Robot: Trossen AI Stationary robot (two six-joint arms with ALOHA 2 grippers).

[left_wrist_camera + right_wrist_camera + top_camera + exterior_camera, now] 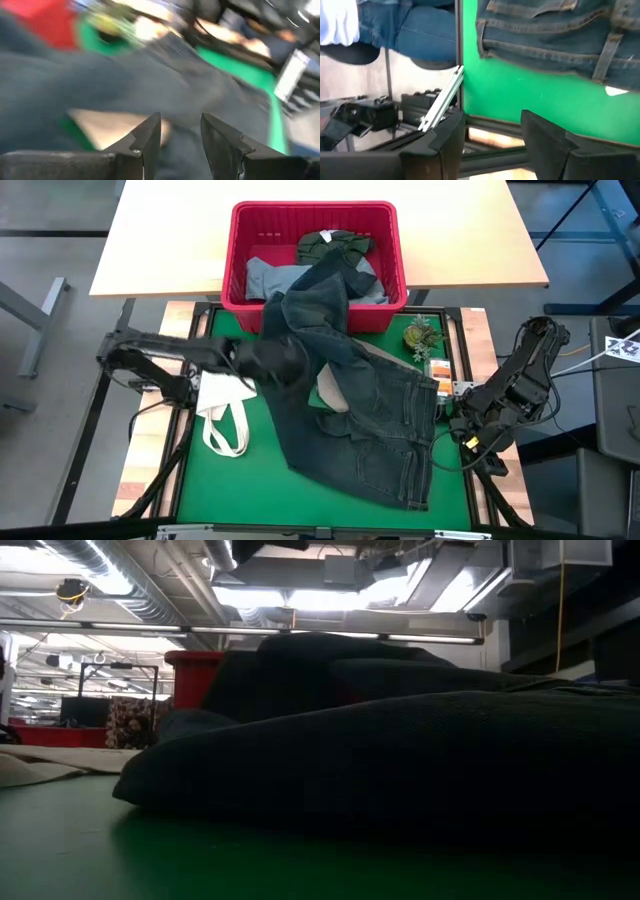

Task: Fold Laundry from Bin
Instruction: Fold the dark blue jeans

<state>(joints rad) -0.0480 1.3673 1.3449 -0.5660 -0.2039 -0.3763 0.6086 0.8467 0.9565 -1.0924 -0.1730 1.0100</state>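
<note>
We see the dark navy jeans [360, 420] spread across the green mat of the table [240, 490], their waistband end lying toward the right jaws [492, 145] and one leg running up over the rim of the red bin [240, 255] beyond both pairs of jaws. Inside the bin lie a grey piece [270, 278] and a dark olive-green piece [333, 244].

The left jaws [180, 145] reach in over the jeans near the bin's front wall, above the leg. In the left wrist view they stand apart with nothing between them, the denim just ahead of and beneath their tips, along with a beige patch [107, 127] of cloth. In the high view that beige piece [328, 392] peeks from under the jeans, just beside the left jaws.

The right jaws wait at the table's right edge, off the mat, well apart from the left jaws. They stand open and empty, with the jeans' belt-looped waistband [555, 40] ahead of them on the green surface. Past the table frame in that view a person's legs in blue jeans [415, 30] show.

A white tote bag [225, 415] with looped straps lies beside the jeans, close to the left arm. A small plant [421, 335] and an orange object [440, 367] sit between the bin and the right jaws.

From table height, the dark denim [400, 760] fills most of the view.
</note>
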